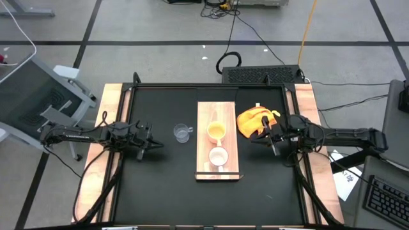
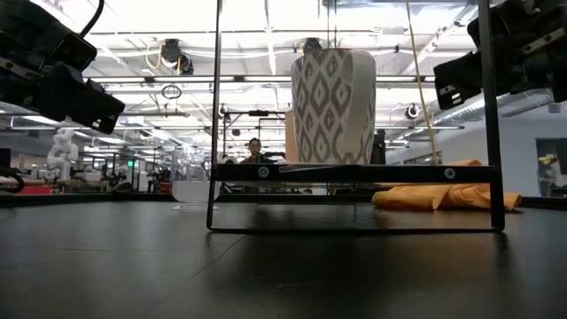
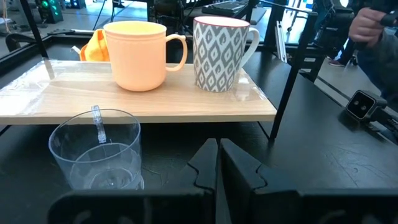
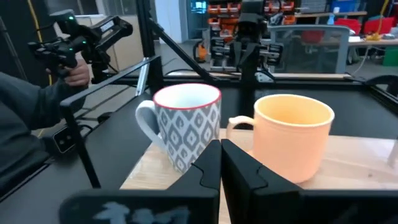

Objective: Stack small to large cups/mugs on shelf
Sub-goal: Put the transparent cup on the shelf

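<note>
The shelf [image 1: 206,128] is a light wooden board on a black frame, mid-table. On it stand an orange-yellow mug [image 1: 215,131] and, nearer the front, a white grey-patterned mug [image 1: 218,156]. A clear glass cup [image 1: 183,133] stands on the black tabletop, left of the shelf. My left gripper [image 1: 158,145] hovers shut to the left of the glass cup, which shows close ahead of it [image 3: 96,149]. My right gripper [image 1: 255,138] hovers shut at the shelf's right side, facing both mugs [image 4: 186,124] [image 4: 292,134]. Neither gripper touches anything.
An orange-yellow cloth [image 1: 257,120] lies crumpled on the table right of the shelf, just beyond my right gripper. The shelf's black frame legs [image 2: 215,115] stand upright around the board. A person's hand [image 4: 68,71] holds a device beyond the table's front.
</note>
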`<state>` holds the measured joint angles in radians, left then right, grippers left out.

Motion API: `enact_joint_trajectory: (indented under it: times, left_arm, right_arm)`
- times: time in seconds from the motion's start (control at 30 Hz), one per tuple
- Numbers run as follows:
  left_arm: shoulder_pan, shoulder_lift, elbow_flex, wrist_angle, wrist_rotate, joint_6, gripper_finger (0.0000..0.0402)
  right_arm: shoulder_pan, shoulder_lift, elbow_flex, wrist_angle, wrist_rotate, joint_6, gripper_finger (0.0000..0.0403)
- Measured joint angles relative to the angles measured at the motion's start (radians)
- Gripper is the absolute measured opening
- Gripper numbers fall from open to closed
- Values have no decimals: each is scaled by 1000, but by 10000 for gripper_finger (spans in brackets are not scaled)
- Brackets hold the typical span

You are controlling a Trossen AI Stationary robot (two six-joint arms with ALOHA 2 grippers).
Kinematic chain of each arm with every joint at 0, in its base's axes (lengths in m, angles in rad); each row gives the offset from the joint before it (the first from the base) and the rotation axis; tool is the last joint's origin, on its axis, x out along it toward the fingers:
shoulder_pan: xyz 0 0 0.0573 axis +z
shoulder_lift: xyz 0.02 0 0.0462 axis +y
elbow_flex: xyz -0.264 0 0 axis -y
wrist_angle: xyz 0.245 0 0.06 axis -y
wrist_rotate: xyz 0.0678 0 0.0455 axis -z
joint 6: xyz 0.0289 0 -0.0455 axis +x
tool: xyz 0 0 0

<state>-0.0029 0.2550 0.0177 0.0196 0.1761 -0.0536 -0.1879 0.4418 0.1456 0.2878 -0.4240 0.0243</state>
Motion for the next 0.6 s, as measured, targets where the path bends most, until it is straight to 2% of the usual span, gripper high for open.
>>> enact_joint_trajectory:
  times: [0.33, 0.6]
  left_arm:
    - [0, 0, 0, -1, -9, -4, 21]
    - [0, 0, 0, -2, -11, -9, 21]
  right_arm:
    - [0, -33, -50, 3, -26, -15, 0]
    - [0, -34, -114, 97, -28, -2, 0]
